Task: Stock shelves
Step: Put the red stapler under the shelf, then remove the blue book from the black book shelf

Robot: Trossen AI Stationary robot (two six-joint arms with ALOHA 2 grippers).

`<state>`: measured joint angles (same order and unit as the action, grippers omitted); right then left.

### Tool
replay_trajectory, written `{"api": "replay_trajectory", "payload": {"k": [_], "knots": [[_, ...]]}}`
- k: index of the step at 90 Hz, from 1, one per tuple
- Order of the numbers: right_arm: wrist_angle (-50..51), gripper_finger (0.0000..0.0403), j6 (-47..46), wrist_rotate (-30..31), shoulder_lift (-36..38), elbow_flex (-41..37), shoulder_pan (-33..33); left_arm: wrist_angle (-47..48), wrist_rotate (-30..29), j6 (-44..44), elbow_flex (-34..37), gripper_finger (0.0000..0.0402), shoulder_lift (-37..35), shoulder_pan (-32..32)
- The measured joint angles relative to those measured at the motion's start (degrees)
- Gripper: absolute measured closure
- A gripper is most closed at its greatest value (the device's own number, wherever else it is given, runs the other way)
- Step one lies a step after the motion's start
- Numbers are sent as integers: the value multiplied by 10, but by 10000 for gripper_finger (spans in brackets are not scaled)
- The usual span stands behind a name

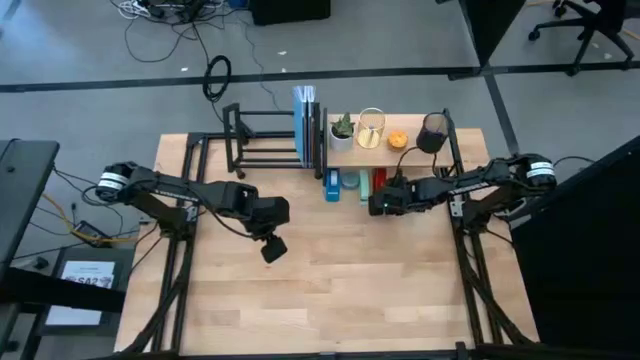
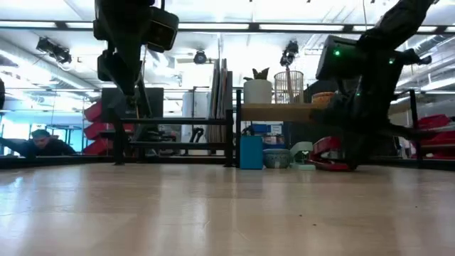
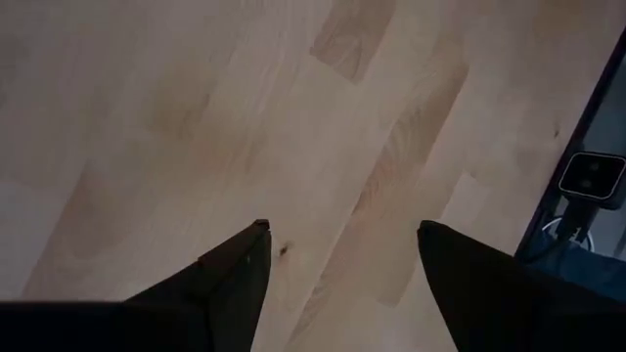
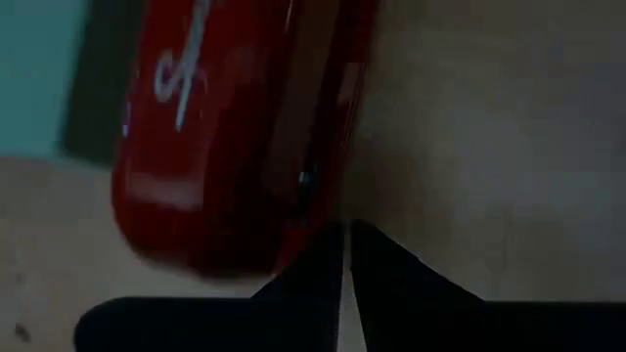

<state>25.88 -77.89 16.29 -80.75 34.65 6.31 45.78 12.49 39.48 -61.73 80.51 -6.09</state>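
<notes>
Black metal-bar rack (image 1: 265,140) at the far side of the wooden surface (image 1: 330,290), left of centre, upright ends showing, bars mostly bare, with flat blue and pale panels (image 1: 306,125) stood on edge at its right end. Just beside it to the right, pale wooden plank shelf (image 1: 400,145) on black posts, carrying on top a small plant in a white pot (image 1: 342,132), a wire basket (image 1: 371,128), an orange thing (image 1: 397,139) and a dark cup (image 1: 433,132). Under the plank, on the surface: blue box (image 2: 250,152), teal bowl-like thing (image 2: 276,158), red stapler-like object (image 2: 328,154).

Left gripper (image 1: 272,248) over open surface, in front of the black rack and well apart from both shelves, raised high in the low view, fingers (image 3: 230,274) spread wide with bare wood between them, holding nothing.

Right gripper (image 1: 381,203) low at the front edge of the plank shelf, right beside the red object (image 4: 235,127); fingers (image 4: 313,284) pressed nearly together with only a thin slit between, tips at the red object's edge, nothing visibly pinched.

Person (image 2: 39,144) visible in the room beyond the surface, far left in the low view
</notes>
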Motion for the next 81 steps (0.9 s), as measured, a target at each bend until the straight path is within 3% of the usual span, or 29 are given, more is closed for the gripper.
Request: {"api": "replay_trajectory", "payload": {"k": [16, 32, 55, 70, 81], "knots": [[-1, 403, 0, -5, 3, 0, 7, 0, 0, 0, 0, 163, 0, 0], [28, 403, -6, -8, 60, 0, -19, 5, 0, 0, 0, 163, 0, 0], [224, 403, 4, 24, 157, 100, -92, 18, -17, 8, -26, 163, -9, 0], [234, 403, 88, 40, 181, 186, -136, 18, -122, 70, -97, 163, -31, -9], [208, 403, 187, 30, 182, 236, -153, 17, -297, 133, -160, 163, -56, -28]]}}
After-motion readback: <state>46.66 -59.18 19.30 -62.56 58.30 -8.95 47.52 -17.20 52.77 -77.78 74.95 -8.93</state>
